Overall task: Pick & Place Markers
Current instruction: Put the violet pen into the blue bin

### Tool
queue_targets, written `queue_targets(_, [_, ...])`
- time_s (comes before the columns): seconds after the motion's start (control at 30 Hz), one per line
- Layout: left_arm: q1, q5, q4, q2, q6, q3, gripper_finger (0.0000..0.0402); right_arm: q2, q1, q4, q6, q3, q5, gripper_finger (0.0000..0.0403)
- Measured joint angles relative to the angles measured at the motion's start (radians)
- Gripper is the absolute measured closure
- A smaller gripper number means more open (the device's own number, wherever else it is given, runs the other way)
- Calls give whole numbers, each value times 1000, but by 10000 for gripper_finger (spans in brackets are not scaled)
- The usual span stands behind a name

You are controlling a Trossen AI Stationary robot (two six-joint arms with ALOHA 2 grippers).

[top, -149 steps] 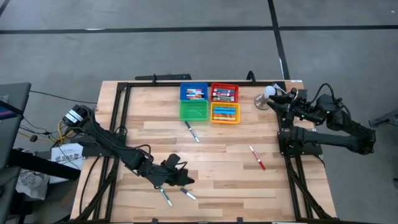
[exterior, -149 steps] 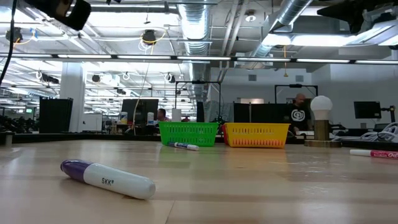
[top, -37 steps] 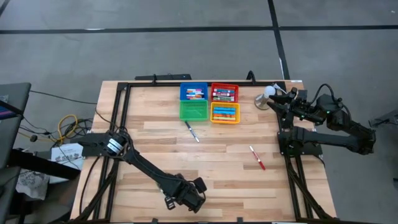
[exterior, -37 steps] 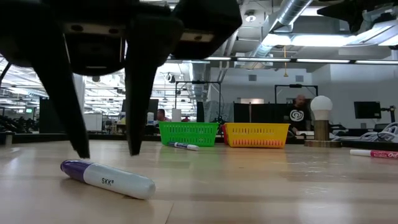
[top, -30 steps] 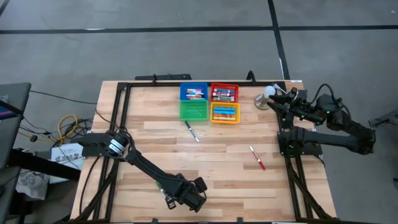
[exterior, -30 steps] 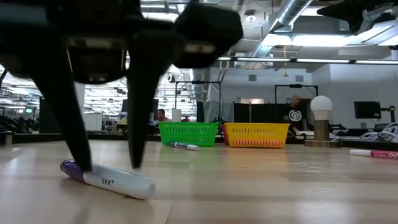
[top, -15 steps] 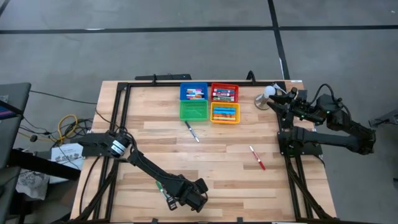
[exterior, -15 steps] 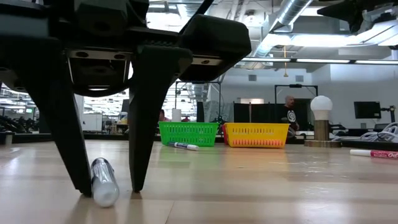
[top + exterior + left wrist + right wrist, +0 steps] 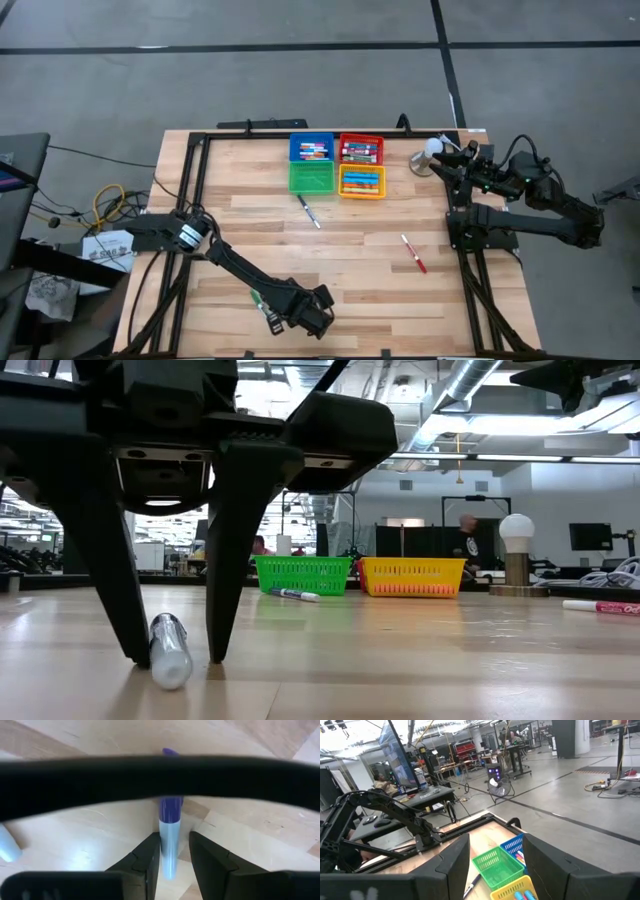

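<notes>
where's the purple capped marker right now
The purple-capped marker lies on the table's near left part, between the left gripper's fingers, far from the bins.

Bright, even ceiling strip lighting; soft shadows on the table (image 9: 350,250); near fingers blur into silhouette.

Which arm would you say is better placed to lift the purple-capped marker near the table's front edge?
The left: its claw already straddles the purple-capped marker, one finger on each side. The right claw waits off the table's far right corner.

Grey concrete floor (image 9: 300,80), ceiling ducts (image 9: 470,390), desks w/ monitors (image 9: 400,755).
</notes>
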Motion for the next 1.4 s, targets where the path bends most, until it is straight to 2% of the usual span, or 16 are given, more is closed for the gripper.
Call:
queue_targets(0.3, [13,4,-16,0,78,-1,294,0,0,0,0,0,0,233])
queue_targets(1.13, [16,-31,-23,0,86,-3,294,0,0,0,0,0,0,233])
queue_targets(1.4, [16,-39,-21,0,134,-3,294,0,0,0,0,0,0,233])
